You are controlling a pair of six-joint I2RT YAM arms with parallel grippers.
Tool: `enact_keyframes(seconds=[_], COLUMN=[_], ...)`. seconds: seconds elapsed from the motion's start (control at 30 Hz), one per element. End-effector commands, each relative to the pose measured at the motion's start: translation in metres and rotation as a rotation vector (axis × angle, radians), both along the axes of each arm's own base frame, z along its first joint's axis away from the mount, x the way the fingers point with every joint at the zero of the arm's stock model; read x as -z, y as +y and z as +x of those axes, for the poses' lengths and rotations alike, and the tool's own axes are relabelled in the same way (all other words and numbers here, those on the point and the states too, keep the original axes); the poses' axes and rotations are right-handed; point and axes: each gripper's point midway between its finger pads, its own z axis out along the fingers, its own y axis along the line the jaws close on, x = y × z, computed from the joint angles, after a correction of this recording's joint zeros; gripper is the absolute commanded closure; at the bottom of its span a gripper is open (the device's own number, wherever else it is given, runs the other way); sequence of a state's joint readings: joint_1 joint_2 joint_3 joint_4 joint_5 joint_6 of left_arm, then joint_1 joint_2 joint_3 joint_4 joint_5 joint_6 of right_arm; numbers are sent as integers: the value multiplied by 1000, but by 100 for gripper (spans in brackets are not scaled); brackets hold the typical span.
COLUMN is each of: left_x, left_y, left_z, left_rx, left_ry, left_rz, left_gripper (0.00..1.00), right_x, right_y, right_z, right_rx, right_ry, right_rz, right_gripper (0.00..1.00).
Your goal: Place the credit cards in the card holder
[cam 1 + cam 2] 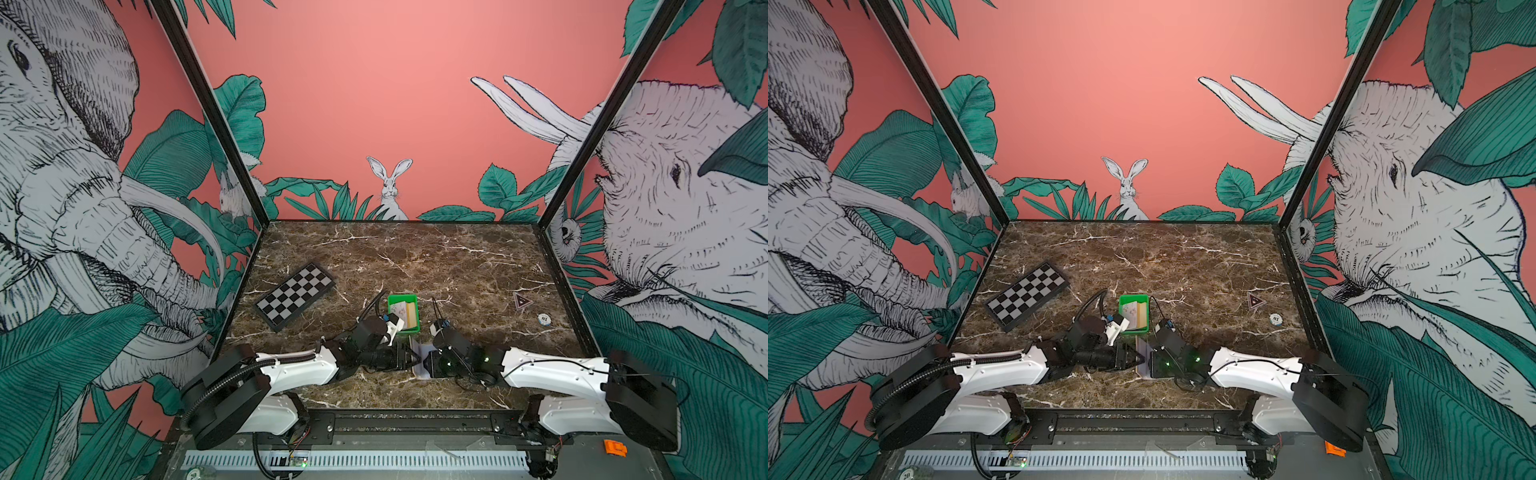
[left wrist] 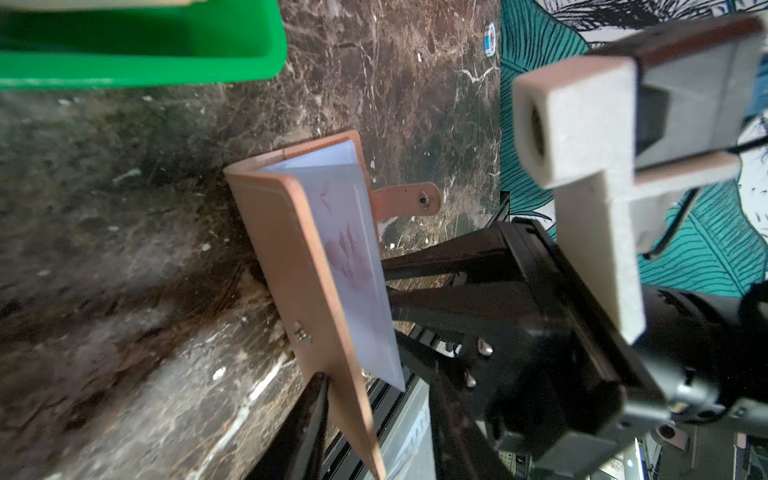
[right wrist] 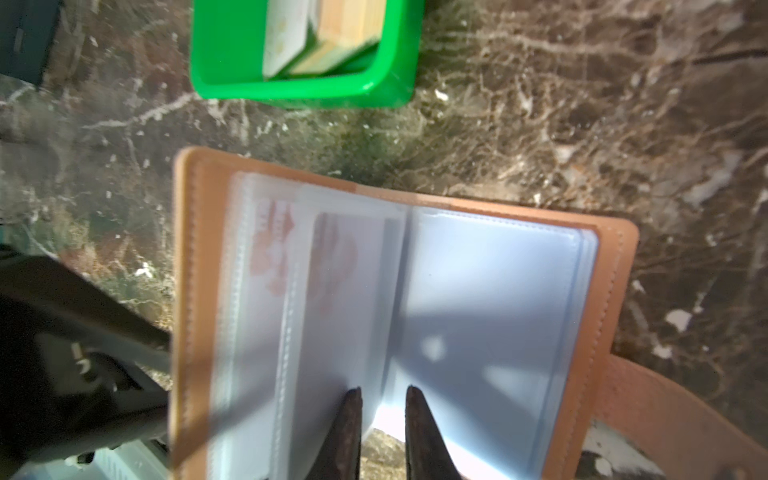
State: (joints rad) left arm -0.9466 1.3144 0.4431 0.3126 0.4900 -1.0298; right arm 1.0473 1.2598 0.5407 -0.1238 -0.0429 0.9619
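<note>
**Card holder open between the two grippers, cards in the green tray**

In both top views, the green tray [image 1: 403, 312] sits on the marble table [image 1: 457, 266] and serves as the landmark. The credit cards [image 1: 405, 311] lie inside it, white ones and a tan one. Just in front of the tray, the card holder [image 1: 417, 357] is mostly hidden by the arms. The left gripper [image 1: 1133, 358] and right gripper [image 1: 1152, 362] meet there. A checkered board [image 1: 296, 296] lies to the left of the tray, well apart.

In the left wrist view, the card holder [image 2: 316, 266] stands half open near the tray [image 2: 145, 54], its tan cover raised. One dark finger [image 2: 316, 399] of the left gripper touches the cover's edge; whether it is pinching the cover cannot be told.

In the right wrist view, the card holder [image 3: 598, 299] lies open below the tray [image 3: 299, 89], pale blue sleeves [image 3: 490, 299] showing. The right gripper [image 3: 382, 415] has its fingers narrowly apart, a sleeve page between them.
</note>
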Motion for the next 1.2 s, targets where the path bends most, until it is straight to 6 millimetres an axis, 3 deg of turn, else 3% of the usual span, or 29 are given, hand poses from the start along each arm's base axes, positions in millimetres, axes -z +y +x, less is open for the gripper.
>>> enact_keyframes(seconds=[0.0,0.23,0.43,0.6,0.73,1.03,1.17], left_x=[-11,-10,-6,17,25,29,11], left_y=[-6,-5,2,31,48,67,78], left_z=[4,4,2,2,1,5,22], left_rx=[3,3,-10,-58,-86,-119,-155], left_ry=[-26,-26,-26,-44,-64,-81,-129], left_rz=[-21,-17,12,163,215,260,264], left_gripper=[58,58,58,58,58,58,59], right_x=[-3,-7,-1,-3,-10,-35,-43], right_y=[0,14,9,-4,-9,3,10], right_z=[-1,-5,-3,3,9,30,47], right_rx=[-10,-61,-35,24,51,31,28], right_ry=[-18,-10,-4,-31,-66,-111,-109], right_rz=[16,82,56,11,9,4,4], right_gripper=[80,79,79,78,77,62,52])
